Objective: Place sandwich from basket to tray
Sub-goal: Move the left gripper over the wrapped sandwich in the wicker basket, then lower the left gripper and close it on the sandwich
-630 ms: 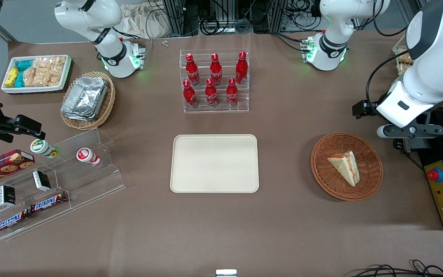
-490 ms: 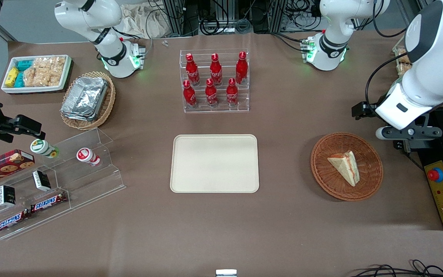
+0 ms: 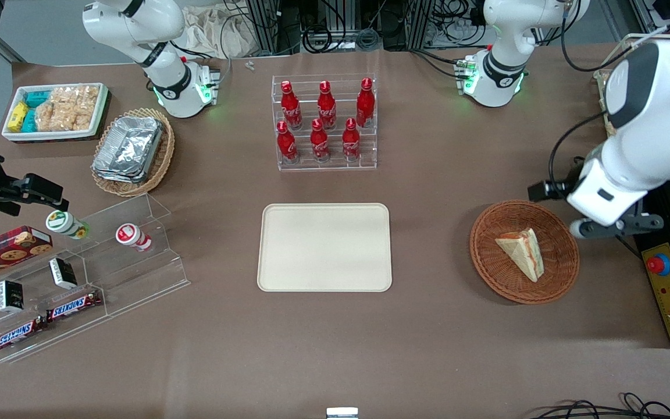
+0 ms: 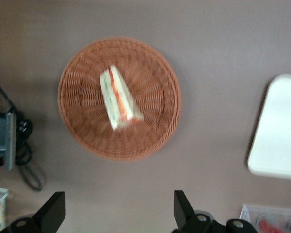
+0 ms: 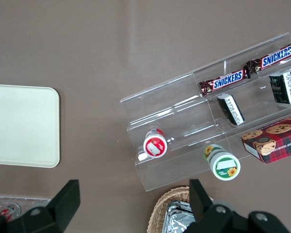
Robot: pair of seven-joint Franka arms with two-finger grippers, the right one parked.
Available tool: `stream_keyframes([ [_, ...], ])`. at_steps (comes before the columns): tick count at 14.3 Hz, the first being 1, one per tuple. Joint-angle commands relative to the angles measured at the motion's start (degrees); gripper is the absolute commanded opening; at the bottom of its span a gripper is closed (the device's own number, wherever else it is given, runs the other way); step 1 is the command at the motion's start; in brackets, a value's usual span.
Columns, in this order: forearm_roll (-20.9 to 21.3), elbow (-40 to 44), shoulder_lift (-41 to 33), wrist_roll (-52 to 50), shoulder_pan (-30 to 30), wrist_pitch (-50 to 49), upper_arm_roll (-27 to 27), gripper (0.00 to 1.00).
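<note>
The sandwich lies in the round basket toward the working arm's end of the brown desk, well apart from the bare tray, with open desk between their rims. The tool hangs above bare desk just beside the basket's rim, its fingers spread wide and holding nothing. Since half a second ago the arm has swung nearer the basket.

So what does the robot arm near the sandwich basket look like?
The left arm is made of fat, rounded, glossy white shells with dark grey bands at the joints, and black cables loop off it. Its gripper has two black, wedge-shaped fingers set wide apart, on a dark body with small round screws. The arm's white base glows green at its foot.
</note>
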Motion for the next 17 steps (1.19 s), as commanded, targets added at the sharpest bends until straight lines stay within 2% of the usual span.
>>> stream_keyframes([
  [1, 0.6, -6.1, 0.2, -6.5, 0.6, 10.4, -0.3, 1.00],
  [5, 1.0, -13.7, 2.9, -12.9, 0.7, 23.7, -0.2, 1.00],
  [6, 1.1, -14.4, 3.9, -15.3, 0.8, 24.8, -0.1, 1.00],
  [8, 4.2, -14.9, 5.9, -19.6, 0.8, 24.9, -0.2, 1.00],
  [10, 4.8, -15.3, 7.9, -23.6, 0.8, 26.8, -0.2, 1.00],
  [17, 6.7, -16.7, 10.5, -24.0, 2.5, 29.8, 0.7, 1.00],
])
